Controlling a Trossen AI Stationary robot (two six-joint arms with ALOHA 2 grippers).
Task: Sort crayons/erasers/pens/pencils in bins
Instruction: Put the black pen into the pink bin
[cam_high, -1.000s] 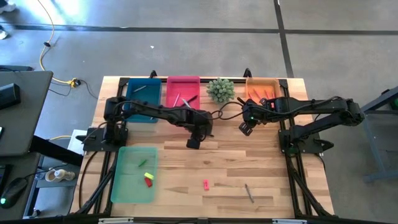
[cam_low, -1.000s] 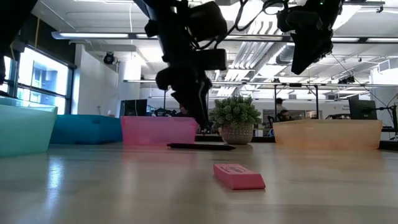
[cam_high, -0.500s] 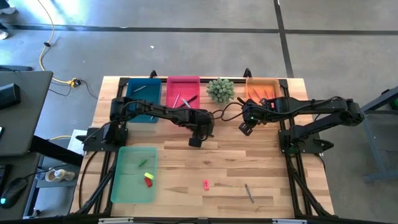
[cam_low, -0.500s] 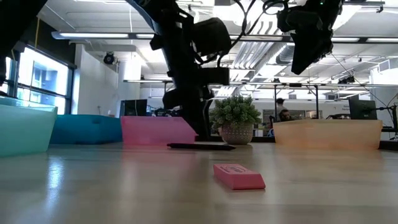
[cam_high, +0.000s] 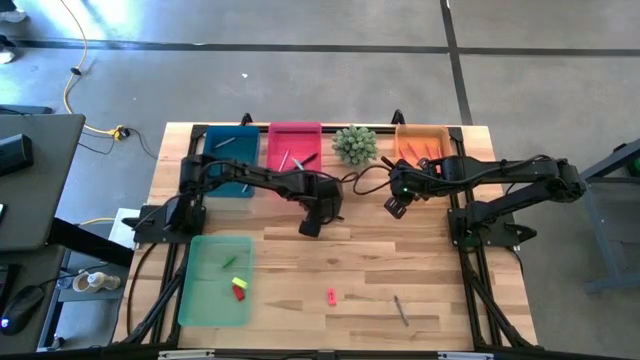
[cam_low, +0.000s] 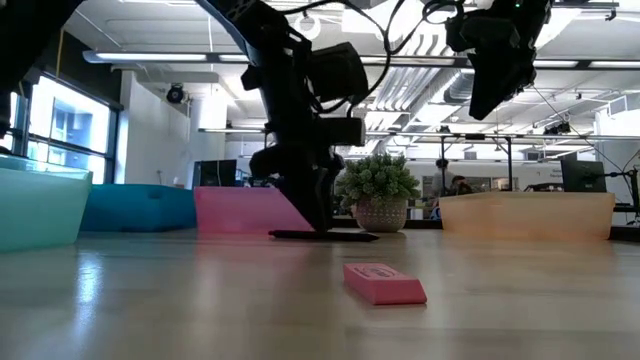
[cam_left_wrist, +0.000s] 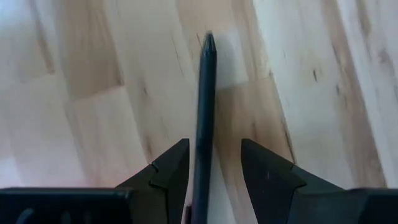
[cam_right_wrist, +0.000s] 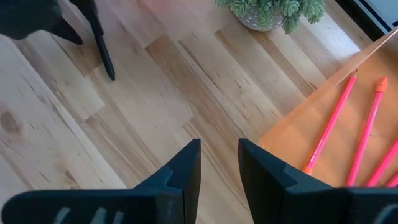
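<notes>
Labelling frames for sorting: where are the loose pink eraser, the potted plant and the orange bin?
pink eraser (cam_low: 384, 282), low view, its side face.
potted plant (cam_high: 354, 143), high view, foliage.
orange bin (cam_high: 403, 135), high view, rim.

On the wooden desk we list one small spiky green plant in a pale pot, standing at the far edge. Beyond, we note grey floor, a yellow cable and a dark side table.

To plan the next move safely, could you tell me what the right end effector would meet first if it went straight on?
Probably bare table; the right end effector points between the orange bin and dark pen.
</notes>
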